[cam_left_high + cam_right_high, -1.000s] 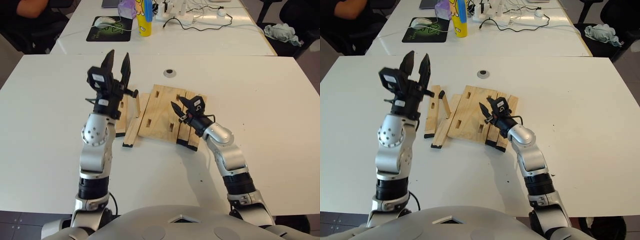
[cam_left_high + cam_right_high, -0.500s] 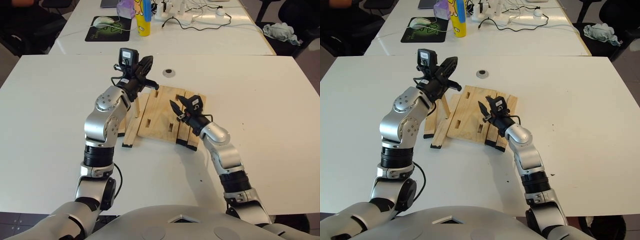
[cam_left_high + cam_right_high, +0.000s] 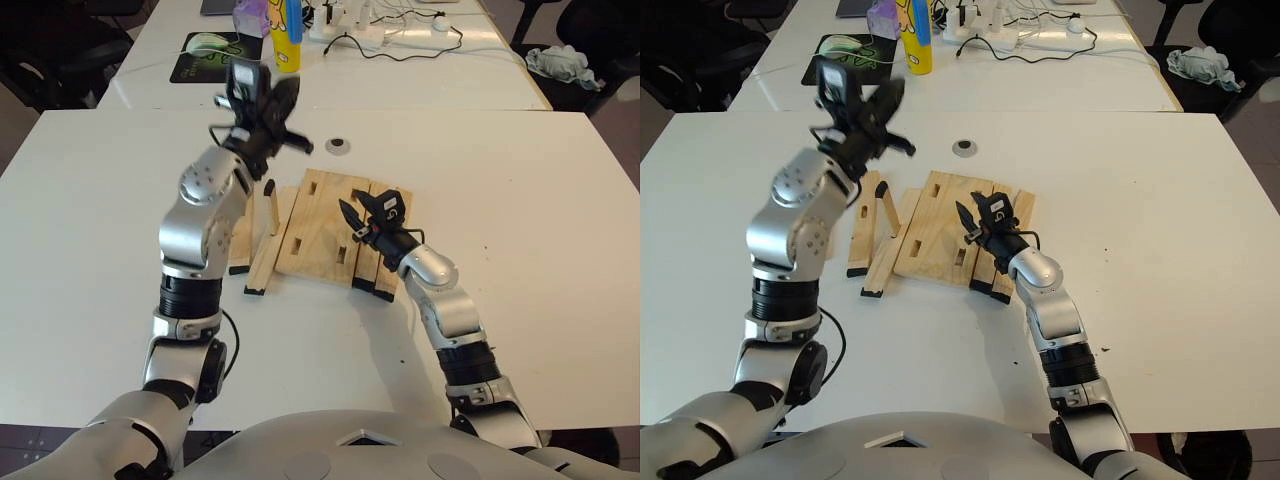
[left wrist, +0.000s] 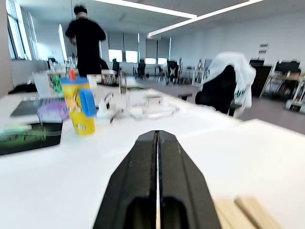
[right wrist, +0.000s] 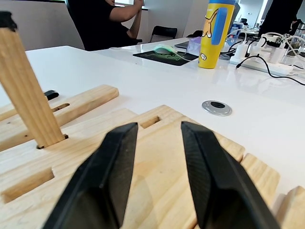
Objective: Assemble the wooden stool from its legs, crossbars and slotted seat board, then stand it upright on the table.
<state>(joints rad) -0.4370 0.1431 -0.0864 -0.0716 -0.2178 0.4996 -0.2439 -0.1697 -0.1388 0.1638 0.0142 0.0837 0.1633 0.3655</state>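
Mid-frame on the white table [image 3: 520, 200] lies the seat board [image 3: 320, 225], one piece [image 3: 270, 210] standing in the strip to its left. The right gripper [image 3: 353, 223] hovers over its right side, fingers apart. The left gripper [image 3: 286, 95], raised upper left, is blurred; its fingers seem pressed together.

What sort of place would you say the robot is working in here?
Most likely an open-plan office or lab: rows of white desks, a mouse pad and power strip on the next one, and office chairs under strip lighting.
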